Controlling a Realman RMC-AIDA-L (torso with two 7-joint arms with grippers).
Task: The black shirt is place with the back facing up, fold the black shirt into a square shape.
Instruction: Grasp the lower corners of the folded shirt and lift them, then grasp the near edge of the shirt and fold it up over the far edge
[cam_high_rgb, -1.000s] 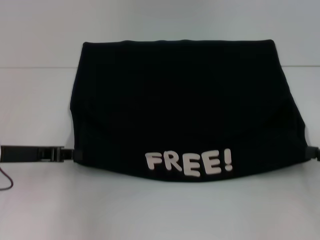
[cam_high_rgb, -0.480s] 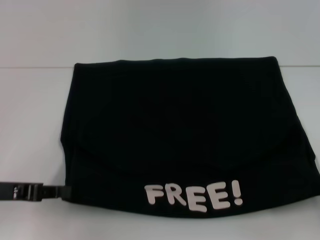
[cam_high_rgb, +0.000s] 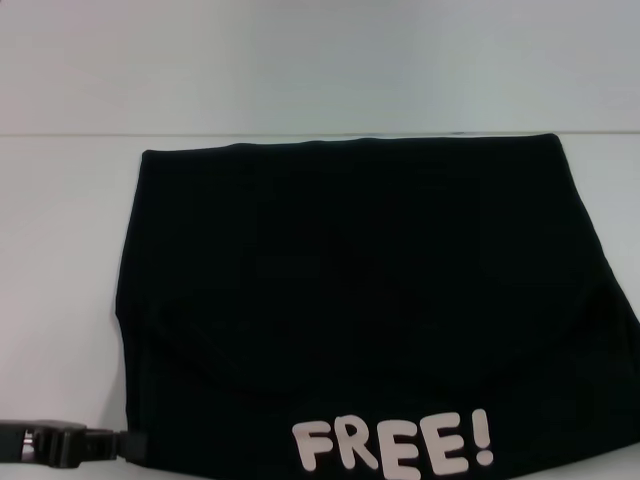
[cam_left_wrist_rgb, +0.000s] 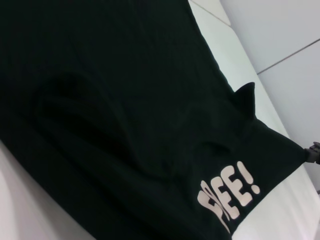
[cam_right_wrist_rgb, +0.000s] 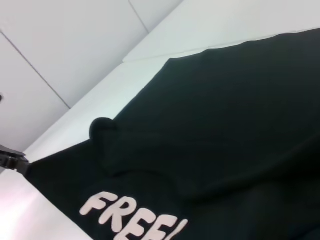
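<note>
The black shirt (cam_high_rgb: 350, 310) is held up and stretched wide over the white table (cam_high_rgb: 60, 250), its far fold resting along the table's back edge and its near edge, with the off-white "FREE!" lettering (cam_high_rgb: 393, 447), lifted toward the camera. The left gripper (cam_high_rgb: 128, 443) reaches in level from the left at the shirt's near-left corner, clamped on the fabric — the cloth pulls taut to a point there in the right wrist view. The right gripper (cam_left_wrist_rgb: 314, 152) shows only in the left wrist view, at the opposite near corner, where the shirt likewise draws to a point; it pinches that corner, its arm out of sight.
</note>
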